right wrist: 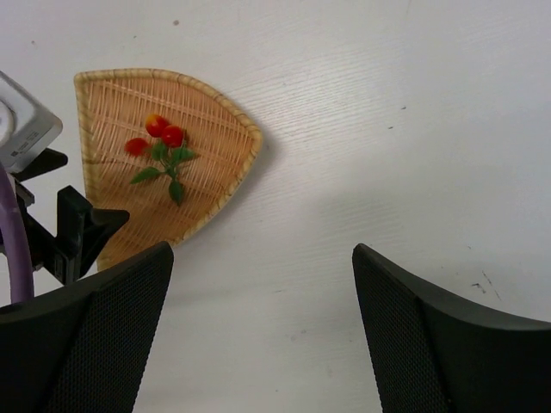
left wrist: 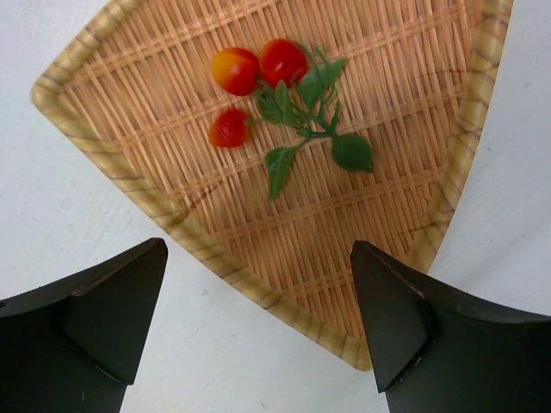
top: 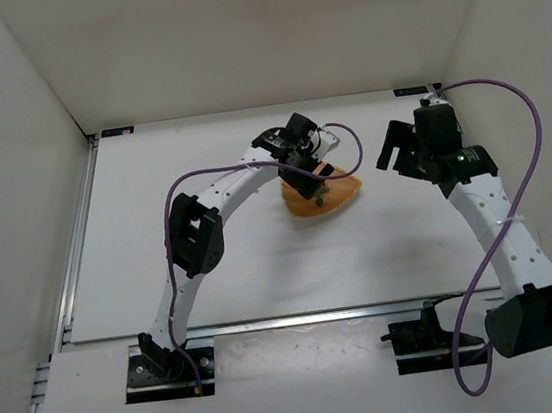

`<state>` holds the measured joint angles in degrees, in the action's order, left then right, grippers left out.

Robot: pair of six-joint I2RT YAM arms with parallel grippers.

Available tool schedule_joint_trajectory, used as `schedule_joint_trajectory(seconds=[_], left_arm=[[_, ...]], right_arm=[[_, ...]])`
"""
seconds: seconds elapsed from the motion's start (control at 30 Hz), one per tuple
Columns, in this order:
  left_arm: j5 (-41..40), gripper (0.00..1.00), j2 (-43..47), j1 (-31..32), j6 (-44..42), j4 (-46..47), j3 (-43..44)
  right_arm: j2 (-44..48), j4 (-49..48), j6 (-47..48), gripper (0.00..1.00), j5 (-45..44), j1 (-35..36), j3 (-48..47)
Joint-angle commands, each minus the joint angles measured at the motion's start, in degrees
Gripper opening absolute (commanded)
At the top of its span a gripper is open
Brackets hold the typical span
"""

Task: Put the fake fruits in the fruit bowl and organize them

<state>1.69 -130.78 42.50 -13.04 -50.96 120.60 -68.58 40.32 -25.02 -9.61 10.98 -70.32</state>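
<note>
The fruit bowl [top: 340, 197] is a tan woven rounded-triangle dish at the table's far middle. It shows in the left wrist view [left wrist: 172, 219] and the right wrist view [right wrist: 232, 116]. The fake fruits [left wrist: 258, 73], red berries on a green stem with leaves, lie inside it; they also show in the right wrist view [right wrist: 159, 138] and faintly in the top view [top: 319, 198]. My left gripper [left wrist: 258, 301] is open and empty, hovering above the bowl's left side. My right gripper [right wrist: 263, 292] is open and empty over bare table to the bowl's right.
White walls enclose the table on three sides. A metal rail [top: 74, 246] runs along the left edge. The left arm's purple cable [top: 345, 153] loops over the bowl. The left arm's wrist [right wrist: 52, 232] shows beside the bowl in the right wrist view.
</note>
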Motion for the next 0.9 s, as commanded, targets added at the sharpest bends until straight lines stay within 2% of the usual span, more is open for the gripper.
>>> schedule_joint_trajectory(seconds=[0.0, 0.13, 0.27, 0.3, 0.37, 0.4, 0.5, 0.53, 0.63, 0.73, 0.87], left_arm=[[-1.16, 0.99, 5.88, -0.05, -0.76, 2.09, 2.80], [-8.62, 0.99, 11.67, -2.68, -1.38, 2.09, 2.72], [-14.52, 0.99, 21.50, -11.02, -1.90, 2.09, -3.95], [-15.22, 0.99, 23.19, -15.65, -0.86, 1.22, -7.97], [-15.23, 0.99, 26.70, -20.85, 0.29, -0.01, -12.47], [-13.66, 0.99, 30.63, -26.01, 0.82, -0.63, -18.32], [-13.03, 0.99, 39.68, -34.29, -0.05, 0.41, -30.81], [-13.03, 0.99, 42.08, -35.89, -1.10, 2.08, -40.08], [-12.51, 0.99, 50.95, -41.86, -2.42, 3.49, -54.35], [-12.50, 0.99, 58.33, -47.66, -3.04, 3.50, -62.82], [-12.50, 0.99, 64.59, -52.94, -3.05, 3.50, -68.98]], right_arm=[[4.49, 0.81, 0.76, 0.90, -1.90, -0.79, 0.72], [8.19, 2.22, -0.38, 0.94, -2.43, -1.40, 3.78], [12.67, 3.36, 0.14, 1.00, 0.63, -3.33, 8.35], [14.50, 3.37, 0.66, 1.00, 0.64, -3.86, 9.93], [16.88, 4.94, 0.67, 1.00, 0.03, -4.39, 11.17], [17.59, 4.95, -0.11, 1.00, -1.71, -4.39, 11.17], [19.52, 6.53, -0.82, 1.00, -4.01, -4.39, 12.75], [20.06, 6.53, -1.52, 1.00, -4.54, -4.39, 12.76], [21.55, 6.53, -2.06, 1.00, -4.54, -4.39, 14.94], [23.74, 5.30, -2.66, 1.00, -3.84, -4.39, 17.67], [24.89, 4.07, -2.67, 1.00, -3.23, -4.39, 19.08]])
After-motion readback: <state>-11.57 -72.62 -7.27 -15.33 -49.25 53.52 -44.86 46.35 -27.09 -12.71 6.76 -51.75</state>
